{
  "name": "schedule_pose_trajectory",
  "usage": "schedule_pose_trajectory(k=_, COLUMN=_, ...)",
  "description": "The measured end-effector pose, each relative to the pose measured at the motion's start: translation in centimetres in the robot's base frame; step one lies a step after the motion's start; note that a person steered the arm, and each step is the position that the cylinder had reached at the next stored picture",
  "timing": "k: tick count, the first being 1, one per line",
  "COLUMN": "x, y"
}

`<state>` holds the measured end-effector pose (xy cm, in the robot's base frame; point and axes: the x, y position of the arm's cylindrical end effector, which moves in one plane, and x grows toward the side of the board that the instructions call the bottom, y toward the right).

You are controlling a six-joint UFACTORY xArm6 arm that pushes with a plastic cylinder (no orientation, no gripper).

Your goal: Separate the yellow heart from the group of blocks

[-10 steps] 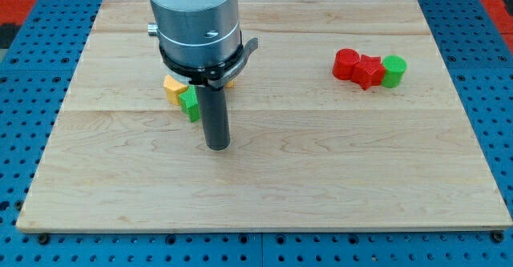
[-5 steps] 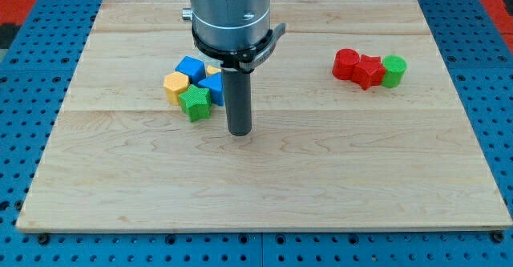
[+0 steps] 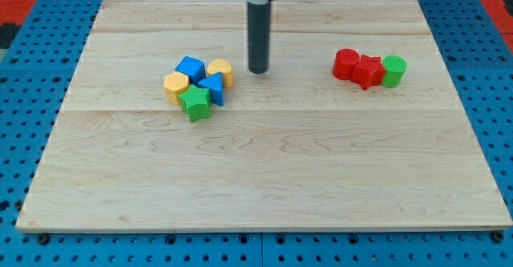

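Dark upright rod sets my tip (image 3: 257, 70) just right of yellow heart (image 3: 222, 72).

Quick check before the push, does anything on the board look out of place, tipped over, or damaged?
Nothing stands out. The yellow heart sits in a tight cluster with two blue blocks, a yellow block and a green block. My tip is just to the heart's right in the view, apart from it. The wooden board looks undamaged.

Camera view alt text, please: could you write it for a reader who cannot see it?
My tip rests on the wooden board just right of a five-block cluster, nearest the yellow heart. Two red blocks and a green cylinder sit apart at the view's right.
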<state>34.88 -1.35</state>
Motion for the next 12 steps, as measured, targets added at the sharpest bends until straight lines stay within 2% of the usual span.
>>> schedule_pose_trajectory(k=2, x=-1.5, y=-12.9)
schedule_pose_trajectory(k=3, x=0.5, y=-13.8)
schedule_pose_trajectory(k=6, x=-0.9, y=-2.1)
schedule_pose_trajectory(k=7, x=1.1, y=-4.5)
schedule_pose_trajectory(k=8, x=6.6, y=-6.9)
schedule_pose_trajectory(k=10, x=12.2, y=-11.3)
schedule_pose_trajectory(k=11, x=7.0, y=-11.1)
schedule_pose_trajectory(k=12, x=4.5, y=-9.7)
